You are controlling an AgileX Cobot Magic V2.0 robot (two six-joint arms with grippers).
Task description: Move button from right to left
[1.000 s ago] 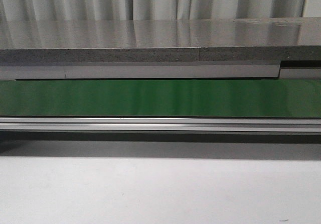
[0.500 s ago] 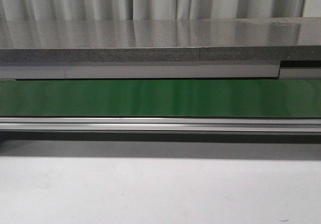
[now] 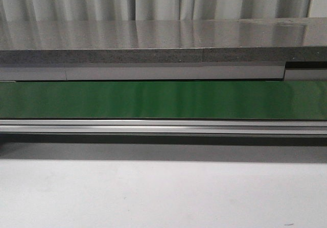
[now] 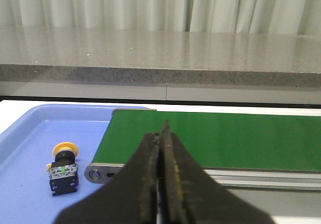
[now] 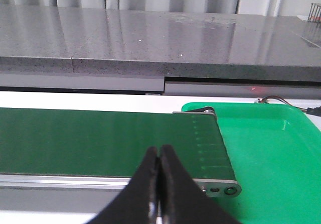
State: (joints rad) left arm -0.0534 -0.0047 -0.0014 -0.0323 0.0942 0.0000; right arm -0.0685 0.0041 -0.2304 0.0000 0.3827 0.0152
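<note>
Button [image 4: 63,168] with an orange-yellow cap lies in a blue tray [image 4: 30,133], near the tray edge that meets the end of a green belt [image 4: 215,138]. A green tray [image 5: 271,153] sits at the belt's other end, with nothing visible in it. A grey counter [image 3: 163,39] runs behind the belt. Left gripper [image 4: 161,184] hangs before the belt, fingers pressed together. Right gripper [image 5: 159,184] likewise, fingers together.
</note>
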